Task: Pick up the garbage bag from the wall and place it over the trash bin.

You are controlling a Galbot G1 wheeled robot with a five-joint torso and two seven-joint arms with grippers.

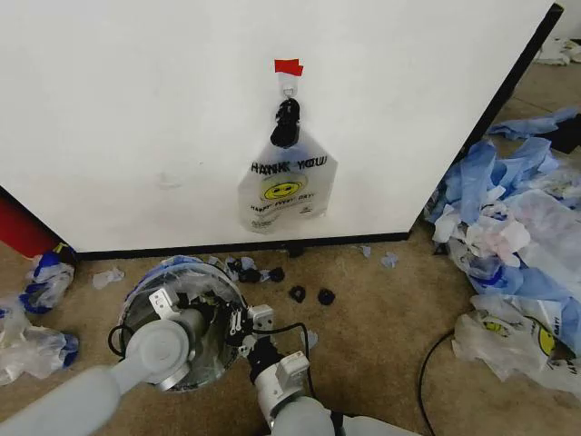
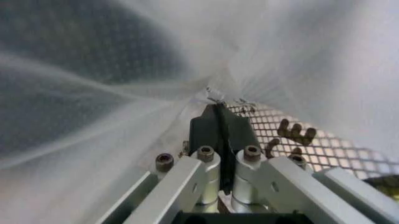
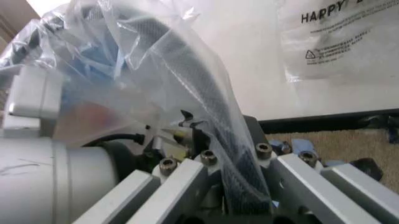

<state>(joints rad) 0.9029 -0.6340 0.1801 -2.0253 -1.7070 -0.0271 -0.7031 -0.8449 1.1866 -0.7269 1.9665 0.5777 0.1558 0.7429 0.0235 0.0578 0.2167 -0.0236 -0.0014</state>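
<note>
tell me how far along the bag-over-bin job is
Mostly done: the garbage bag is off the wall and draped over the trash bin. In hand: the left gripper pinches film inside the bin, and the right gripper clamps bag and rim. Left: seating the bag and letting go.

Carpet point(image 1: 381, 318) right of trash bin point(image 1: 182, 313) open — bag pile point(image 1: 517, 236) beyond.

The tan carpet floor point(image 1: 381, 336) carried the trash bin point(image 1: 182, 313) near the wall's base, with crumpled plastic bags point(image 1: 508, 227) heaped along its right edge.
</note>
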